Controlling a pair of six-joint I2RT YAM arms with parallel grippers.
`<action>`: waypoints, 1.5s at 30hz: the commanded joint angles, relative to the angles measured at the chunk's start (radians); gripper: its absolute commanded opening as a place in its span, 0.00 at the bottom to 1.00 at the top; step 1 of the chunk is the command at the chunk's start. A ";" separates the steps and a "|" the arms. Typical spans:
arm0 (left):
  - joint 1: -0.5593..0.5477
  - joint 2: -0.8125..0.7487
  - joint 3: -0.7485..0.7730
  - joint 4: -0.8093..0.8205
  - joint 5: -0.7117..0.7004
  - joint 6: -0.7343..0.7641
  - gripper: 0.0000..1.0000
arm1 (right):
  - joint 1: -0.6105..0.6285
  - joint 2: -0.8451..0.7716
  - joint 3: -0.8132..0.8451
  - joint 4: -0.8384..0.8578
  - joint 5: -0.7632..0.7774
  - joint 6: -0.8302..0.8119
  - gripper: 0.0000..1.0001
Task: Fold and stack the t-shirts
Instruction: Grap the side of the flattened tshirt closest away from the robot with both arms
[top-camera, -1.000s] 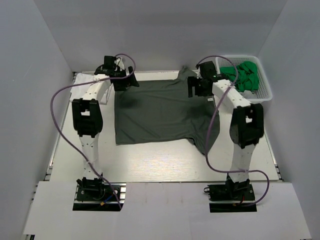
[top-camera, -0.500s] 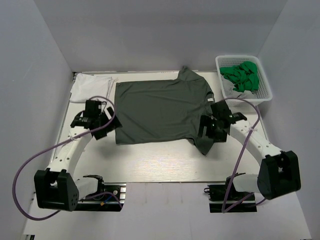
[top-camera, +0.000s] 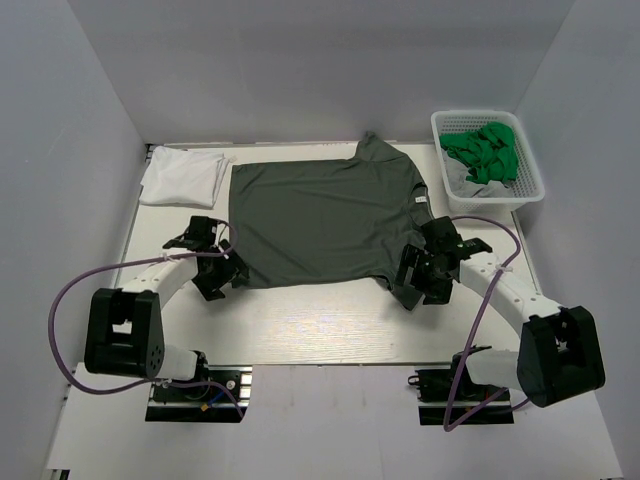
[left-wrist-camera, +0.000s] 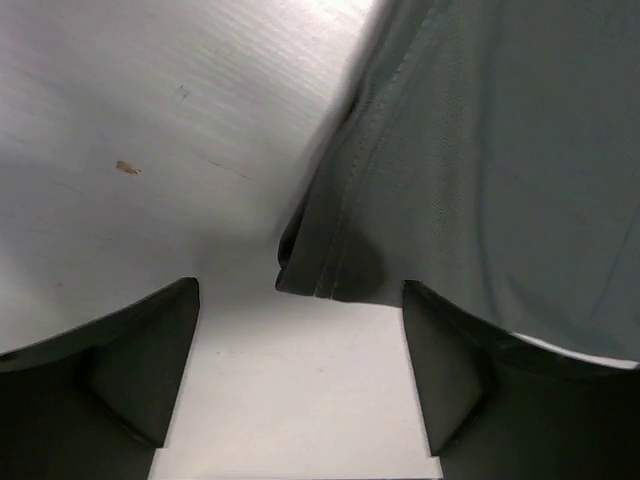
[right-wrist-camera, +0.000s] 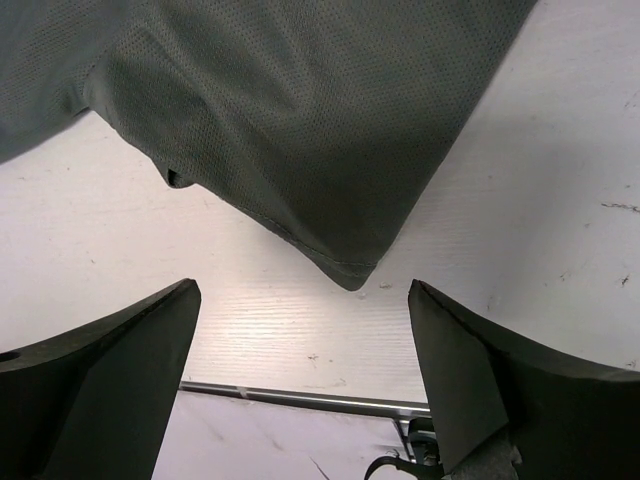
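Enclosure: plain pale grey walls on three sides of a white table (top-camera: 320, 322).

Item 1, dark olive-grey t-shirt (top-camera: 325, 220): spread flat across the middle of the table, not folded, its near hem facing the arm bases. Its two near corners lie at the two grippers.

Item 2, white t-shirt (top-camera: 183, 175): folded flat at the far left corner of the table, well beyond the left fingers and just beside the dark shirt's far left edge.

Item 3, left gripper (top-camera: 214, 268): low over the table at the shirt's near left corner. In the left wrist view the left gripper (left-wrist-camera: 300, 350) has its fingers (left-wrist-camera: 140, 370) spread wide and grasping nothing. The rolled hem corner (left-wrist-camera: 325, 280) lies on the table between them, just ahead of the tips.

Item 4, right gripper (top-camera: 420, 275): low at the shirt's near right corner. In the right wrist view the right gripper (right-wrist-camera: 300, 345) has its fingers (right-wrist-camera: 110, 380) released, wide apart. A pointed cloth corner (right-wrist-camera: 345, 272) lies ahead of them, in the gap, apart from both.

Item 5, white plastic basket (top-camera: 529, 150): far right corner, well beyond the right fingers, holding crumpled green cloth (top-camera: 485, 150).

Item 6, purple cables (top-camera: 70, 300): looped along both arms.
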 joint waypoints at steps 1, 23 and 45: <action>0.005 0.020 -0.022 0.062 0.009 -0.025 0.84 | -0.001 0.005 0.011 0.007 0.019 0.020 0.90; 0.005 0.080 0.014 0.040 0.028 -0.026 0.00 | 0.002 0.038 -0.110 0.068 -0.075 -0.016 0.79; 0.005 -0.028 0.115 -0.276 -0.011 0.043 0.00 | 0.000 -0.193 -0.117 -0.189 -0.039 0.022 0.00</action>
